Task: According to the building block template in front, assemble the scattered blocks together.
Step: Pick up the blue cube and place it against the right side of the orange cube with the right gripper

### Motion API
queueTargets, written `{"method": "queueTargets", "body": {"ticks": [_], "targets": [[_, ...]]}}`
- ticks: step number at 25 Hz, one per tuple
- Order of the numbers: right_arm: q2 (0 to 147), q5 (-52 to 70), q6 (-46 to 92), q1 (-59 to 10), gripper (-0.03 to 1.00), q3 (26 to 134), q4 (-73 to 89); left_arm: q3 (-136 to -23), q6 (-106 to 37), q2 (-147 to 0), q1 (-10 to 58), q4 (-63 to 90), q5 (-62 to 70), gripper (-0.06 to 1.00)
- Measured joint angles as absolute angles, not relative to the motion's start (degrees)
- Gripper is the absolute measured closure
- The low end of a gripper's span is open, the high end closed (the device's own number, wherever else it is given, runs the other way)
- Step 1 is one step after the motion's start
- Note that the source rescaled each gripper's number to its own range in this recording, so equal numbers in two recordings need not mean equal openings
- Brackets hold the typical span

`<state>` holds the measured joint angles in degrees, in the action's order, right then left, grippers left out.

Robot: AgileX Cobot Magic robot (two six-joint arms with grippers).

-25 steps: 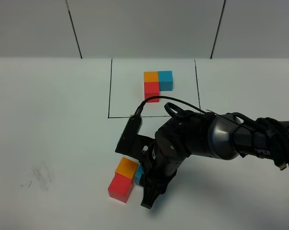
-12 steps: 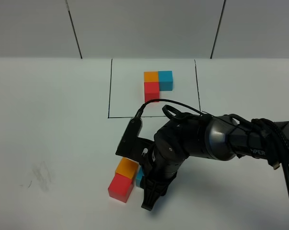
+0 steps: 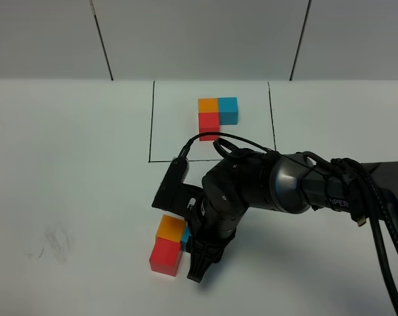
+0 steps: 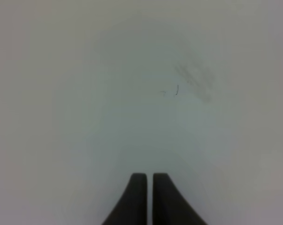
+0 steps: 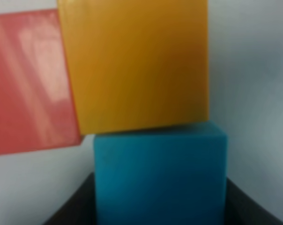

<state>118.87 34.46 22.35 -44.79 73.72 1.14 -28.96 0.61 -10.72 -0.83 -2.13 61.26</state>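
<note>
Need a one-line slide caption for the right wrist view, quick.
Right gripper holding the blue cube against the orange cube, with the red cube beside the orange.

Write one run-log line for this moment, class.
phase: joining blue | right gripper: shut on blue cube, against orange cube | red cube: beside orange | left gripper: shut, idle

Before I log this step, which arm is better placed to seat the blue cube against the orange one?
The right. Its hand already has the blue cube between its jaws, pressed up to the orange cube beside the red cube. The left hand is shut over bare table, away from the cubes.
</note>
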Motion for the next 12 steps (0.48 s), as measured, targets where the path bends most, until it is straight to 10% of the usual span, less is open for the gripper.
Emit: {"method": "queueTargets", "body": {"ticks": [12], "targets": [[119.4,34.6,22.5,-44.8,0.46,74.0,1.1,-29.0,0.6,-10.7,-0.8,-2.1,61.3,0.94]]}}
